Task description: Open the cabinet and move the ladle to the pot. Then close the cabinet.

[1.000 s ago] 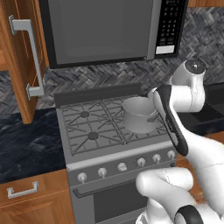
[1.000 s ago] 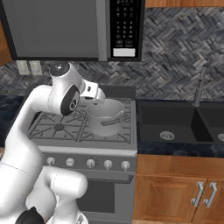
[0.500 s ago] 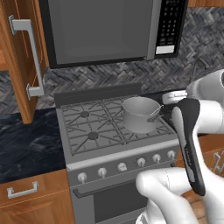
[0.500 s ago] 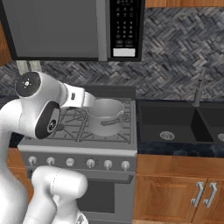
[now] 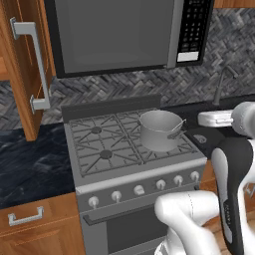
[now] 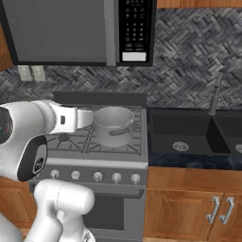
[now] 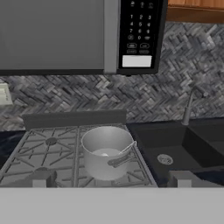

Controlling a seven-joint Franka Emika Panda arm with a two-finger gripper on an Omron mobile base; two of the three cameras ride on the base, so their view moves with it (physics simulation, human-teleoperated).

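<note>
End effector (image 7: 109,178) stands wide with nothing between its 2 grey fingertips (image 7: 40,178), drawn back from the stove (image 5: 104,149) and facing it. Just beyond, the grey pot (image 7: 106,151) sits on the front right burner, and the ladle (image 7: 124,154) lies inside it, its bowl on the bottom and its handle leaning out over the right rim. A microwave (image 7: 78,35) hangs above the stove, and a dark sink (image 6: 189,134) lies to the right in the black table (image 5: 25,169). At far left the cabinet (image 5: 22,74) door stands open, its silver bar handle (image 5: 37,64) upright.
</note>
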